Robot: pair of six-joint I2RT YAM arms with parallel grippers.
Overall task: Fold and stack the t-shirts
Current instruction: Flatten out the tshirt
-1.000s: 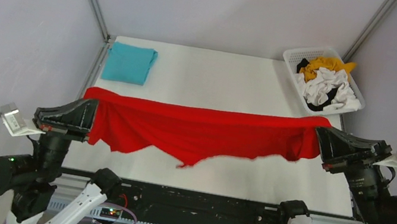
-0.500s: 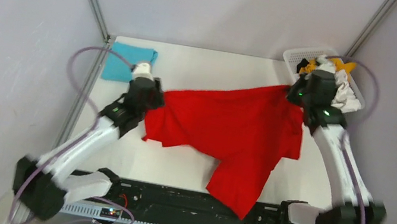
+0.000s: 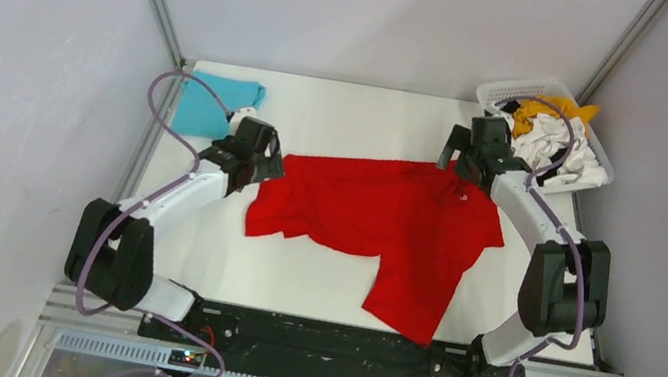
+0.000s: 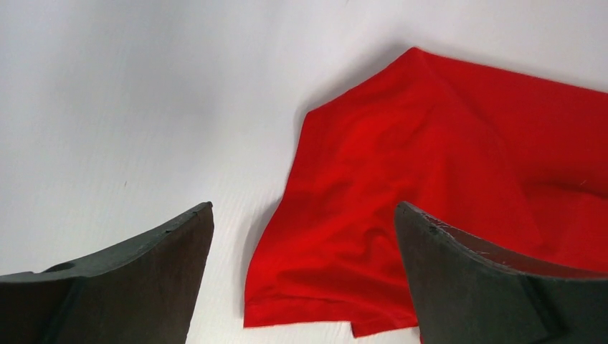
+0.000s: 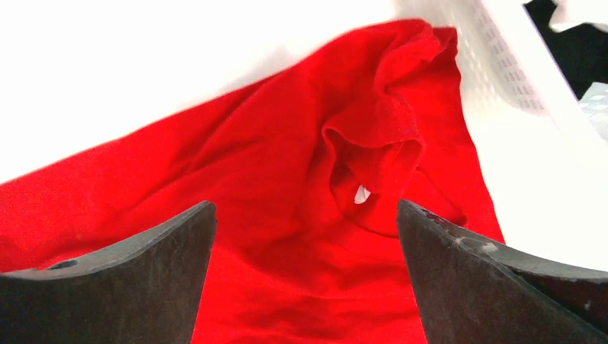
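We have just let go. The red t-shirt (image 3: 376,216), stretched in the air between us a second ago, now lies mid-table (image 3: 352,115), one flap trailing toward 6 o'clock. The left gripper (image 4: 303,215) and right gripper (image 5: 305,215) hang wide and empty over its far corners. It lies skewed, so we judge it needs smoothing before folding. The folded turquoise t-shirt (image 3: 214,106) sits at 10 o'clock, the basket (image 3: 499,95) at 1.

Two slim robot arms, the left arm (image 3: 168,198) and the right arm (image 3: 531,208), are each made of smooth white tube-like links joined by chunky black joints. A thin pale lilac cable (image 3: 154,99) loops along each. The left gripper (image 4: 305,204) and right gripper (image 5: 305,204) each have two broad, wedge-shaped fingers (image 4: 136,287) in matte charcoal with slightly rough, scuffed edges.
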